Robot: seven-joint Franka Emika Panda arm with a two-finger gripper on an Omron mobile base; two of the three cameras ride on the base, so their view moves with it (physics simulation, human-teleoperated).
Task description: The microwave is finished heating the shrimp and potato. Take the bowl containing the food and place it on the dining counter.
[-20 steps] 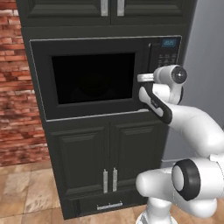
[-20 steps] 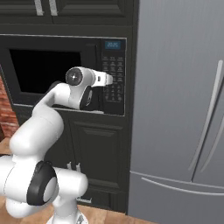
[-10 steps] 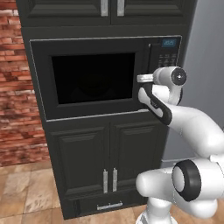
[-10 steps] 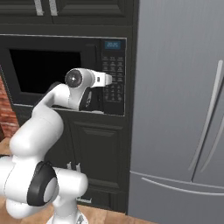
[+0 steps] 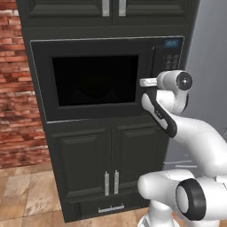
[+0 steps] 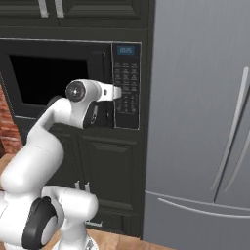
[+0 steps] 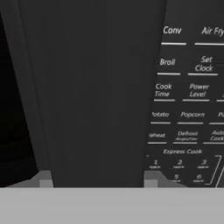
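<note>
The black microwave (image 5: 95, 80) is built into the dark cabinet wall, and its door is slightly ajar. Its button panel (image 6: 127, 83) with a blue display sits on the right. My gripper (image 7: 97, 177) is at the door's vertical handle (image 7: 96, 96), one fingertip (image 7: 43, 178) on each side of the bar and shut on it. In the base views the hand (image 5: 150, 93) presses against the door's right edge. The bowl, shrimp and potato are hidden behind the dark door glass. The dining counter is out of view.
Black cabinet doors (image 5: 108, 155) sit below the microwave and more above it. A tall grey refrigerator (image 6: 200, 122) stands directly to the right. A red brick wall (image 5: 17, 88) lies to the left, with a tiled floor (image 5: 26, 195) below.
The fingers have closed in onto the door handle. The arm and the door have moved slightly outward.
</note>
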